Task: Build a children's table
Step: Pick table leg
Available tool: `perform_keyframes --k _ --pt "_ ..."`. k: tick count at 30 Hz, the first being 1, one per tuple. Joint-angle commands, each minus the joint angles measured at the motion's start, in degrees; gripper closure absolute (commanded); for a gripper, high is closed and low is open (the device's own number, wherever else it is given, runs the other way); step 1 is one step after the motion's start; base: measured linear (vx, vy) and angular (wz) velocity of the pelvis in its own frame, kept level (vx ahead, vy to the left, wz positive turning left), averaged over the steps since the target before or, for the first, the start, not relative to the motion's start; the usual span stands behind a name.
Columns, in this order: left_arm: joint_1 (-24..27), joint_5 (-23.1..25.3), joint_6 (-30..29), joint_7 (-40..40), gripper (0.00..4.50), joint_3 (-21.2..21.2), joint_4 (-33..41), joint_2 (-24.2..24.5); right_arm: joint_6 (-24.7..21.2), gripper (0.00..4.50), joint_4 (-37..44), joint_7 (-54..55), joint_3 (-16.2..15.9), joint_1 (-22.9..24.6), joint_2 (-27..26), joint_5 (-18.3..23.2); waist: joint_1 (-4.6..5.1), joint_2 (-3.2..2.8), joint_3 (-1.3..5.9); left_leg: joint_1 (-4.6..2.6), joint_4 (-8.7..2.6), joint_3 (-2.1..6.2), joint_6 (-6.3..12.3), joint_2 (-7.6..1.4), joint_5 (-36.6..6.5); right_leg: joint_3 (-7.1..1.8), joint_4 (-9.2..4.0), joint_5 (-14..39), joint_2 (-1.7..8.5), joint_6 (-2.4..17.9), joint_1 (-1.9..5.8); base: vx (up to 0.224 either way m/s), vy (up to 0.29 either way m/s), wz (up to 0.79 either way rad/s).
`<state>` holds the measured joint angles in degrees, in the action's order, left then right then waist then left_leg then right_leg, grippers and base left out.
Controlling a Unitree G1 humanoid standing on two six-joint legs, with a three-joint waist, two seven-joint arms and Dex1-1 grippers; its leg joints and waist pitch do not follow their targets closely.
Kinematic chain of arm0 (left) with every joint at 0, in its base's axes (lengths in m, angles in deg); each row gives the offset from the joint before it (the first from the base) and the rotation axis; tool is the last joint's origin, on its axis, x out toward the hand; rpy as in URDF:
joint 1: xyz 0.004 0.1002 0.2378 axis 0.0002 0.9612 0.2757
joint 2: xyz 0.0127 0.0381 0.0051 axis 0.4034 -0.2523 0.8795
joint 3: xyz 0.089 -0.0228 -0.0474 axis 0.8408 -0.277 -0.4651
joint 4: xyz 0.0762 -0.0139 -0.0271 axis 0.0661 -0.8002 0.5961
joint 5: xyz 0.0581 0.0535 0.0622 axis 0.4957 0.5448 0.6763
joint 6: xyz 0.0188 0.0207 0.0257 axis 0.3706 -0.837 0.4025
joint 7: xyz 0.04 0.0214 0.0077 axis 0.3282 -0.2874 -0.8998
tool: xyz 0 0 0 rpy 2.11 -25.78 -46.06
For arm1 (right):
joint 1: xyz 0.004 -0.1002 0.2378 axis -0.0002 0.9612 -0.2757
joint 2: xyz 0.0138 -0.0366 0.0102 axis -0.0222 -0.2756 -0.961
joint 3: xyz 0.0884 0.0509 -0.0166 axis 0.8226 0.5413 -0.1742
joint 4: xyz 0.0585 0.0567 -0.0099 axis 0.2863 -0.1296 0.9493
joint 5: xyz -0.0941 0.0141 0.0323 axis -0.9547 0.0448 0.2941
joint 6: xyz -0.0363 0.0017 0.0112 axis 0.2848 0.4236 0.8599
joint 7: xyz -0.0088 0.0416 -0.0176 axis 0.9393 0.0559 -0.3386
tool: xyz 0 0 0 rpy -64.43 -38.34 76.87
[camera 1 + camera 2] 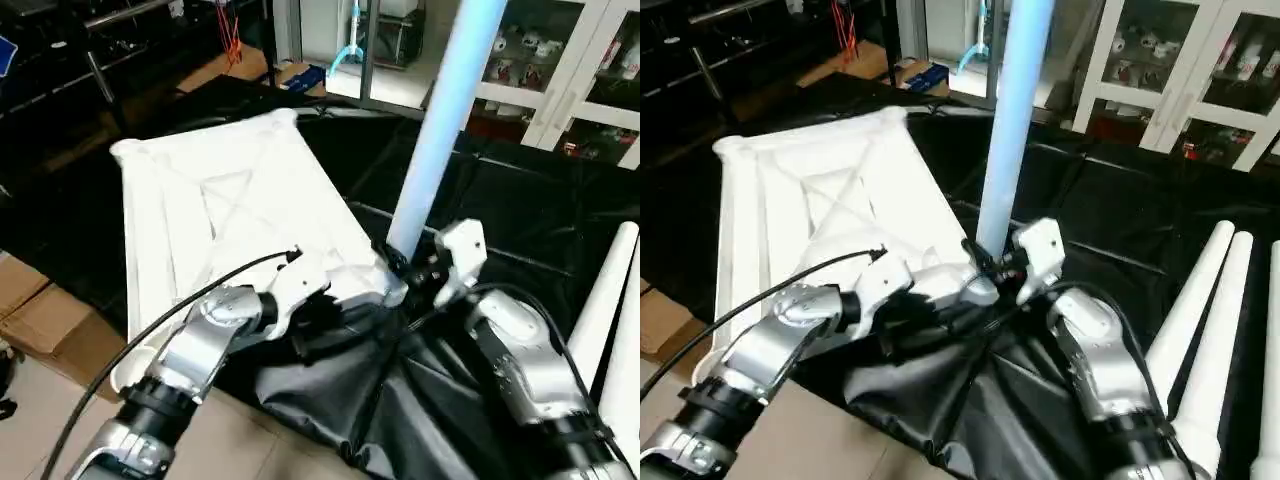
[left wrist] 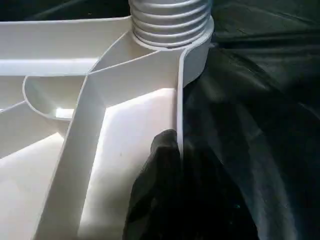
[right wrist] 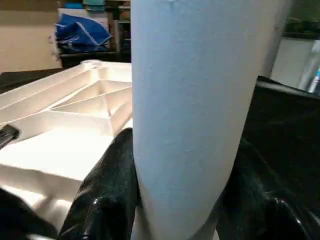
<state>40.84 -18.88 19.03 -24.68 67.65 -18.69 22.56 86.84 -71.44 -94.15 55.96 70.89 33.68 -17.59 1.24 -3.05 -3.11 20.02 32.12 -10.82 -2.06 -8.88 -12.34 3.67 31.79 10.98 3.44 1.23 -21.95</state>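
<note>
Your right gripper (image 1: 1002,268) is clamped around the base of a white tube leg (image 1: 1012,120), one black finger (image 3: 107,190) on each side of the tube, as the right wrist view shows. That leg stands upright, its lower end set into the round corner socket (image 2: 192,55) of the tabletop (image 1: 820,210) closest to you; in the left wrist view the leg's ribbed end sits right at the socket mouth.

Your left gripper (image 1: 330,295) is pinched nearly shut on the tabletop's side wall just beside that same socket. Its black finger (image 2: 160,190) lies against the inner face of the wall, with the black cloth (image 2: 260,125) on the outer side.

The tabletop lies upside down on the black cloth, its X-ribbed underside facing up, stretching away from your fingers toward the far left.

Beyond your right forearm, well apart from both grippers, spare white tube legs (image 1: 1210,330) lie side by side on the cloth. Glass-fronted cabinets (image 1: 1200,70) stand at the back.
</note>
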Motion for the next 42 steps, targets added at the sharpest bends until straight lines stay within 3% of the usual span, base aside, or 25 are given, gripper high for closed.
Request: perform_keyframes --k 1,9,11,16,20,25,36,42 --pt "0.59 -2.54 -0.84 0.27 4.50 -3.22 3.36 0.54 -4.59 2.66 -12.30 9.00 5.03 3.29 2.22 -5.44 -0.25 0.34 1.44 0.34 -4.73 2.29 2.51 -4.99 -16.42 -3.60 -4.28 17.54 5.69 11.27 1.28 0.000 0.000 0.00" --pt "-0.23 -2.16 -5.47 -5.18 4.50 -3.52 5.62 -3.29 -4.28 2.66 -14.09 18.20 5.82 2.95 -0.49 -6.86 -0.51 0.56 2.14 0.45 -3.72 1.93 5.78 -4.86 -7.62 -3.34 -2.93 6.38 5.60 14.50 2.08 0.000 0.000 0.00" --pt "-0.73 -1.69 -6.40 -7.69 4.50 -4.01 5.58 -4.53 -4.12 2.66 -14.32 19.85 6.37 2.97 -1.16 -6.79 -0.52 0.60 2.06 0.42 -3.75 1.91 6.00 -4.91 -8.15 -3.30 -3.05 7.75 5.60 14.51 2.10 0.000 0.000 0.00" --pt "-2.23 1.64 -6.85 -15.77 4.50 -4.83 4.34 -7.11 -2.18 2.66 -14.65 25.02 7.40 2.37 -2.35 -7.67 -0.75 0.57 1.94 0.07 -3.86 1.89 4.40 -4.92 -11.33 -3.38 -3.58 12.86 5.48 13.32 1.74 0.000 0.000 0.00" --pt "-2.79 2.79 -6.66 -18.49 4.50 -4.73 3.67 -7.40 -1.12 2.66 -14.44 27.01 7.35 2.11 -2.63 -8.31 -0.92 0.61 2.24 0.24 -3.56 1.91 4.75 -4.83 -8.65 -3.39 -3.00 7.86 5.44 13.58 2.03 0.000 0.000 0.00" --pt "-3.72 4.29 -6.86 -21.46 4.50 -5.08 3.47 -7.23 0.07 2.66 -13.94 28.80 7.48 1.95 -3.27 -8.27 -1.22 0.67 2.59 0.44 -3.01 1.85 7.15 -4.70 -4.62 -3.26 -2.23 1.79 5.51 14.88 2.40 0.000 0.000 0.00" --pt "-3.59 4.19 -6.24 -23.69 4.50 -5.64 2.58 -7.43 2.59 2.66 -12.81 28.78 8.23 1.59 -4.96 -6.10 -1.23 0.49 2.53 0.40 -2.90 1.88 7.02 -4.70 -5.87 -3.15 -2.15 2.51 5.43 15.12 2.47 0.000 0.000 0.00" --pt "-2.66 2.98 -5.84 -21.31 4.50 -4.85 3.57 -7.24 3.06 2.66 -11.92 26.59 6.59 1.31 -4.86 -6.29 -1.27 0.39 2.68 0.44 -2.67 1.92 7.83 -4.65 -4.10 -3.08 -1.79 0.05 5.37 15.56 2.60 0.000 0.000 0.00"
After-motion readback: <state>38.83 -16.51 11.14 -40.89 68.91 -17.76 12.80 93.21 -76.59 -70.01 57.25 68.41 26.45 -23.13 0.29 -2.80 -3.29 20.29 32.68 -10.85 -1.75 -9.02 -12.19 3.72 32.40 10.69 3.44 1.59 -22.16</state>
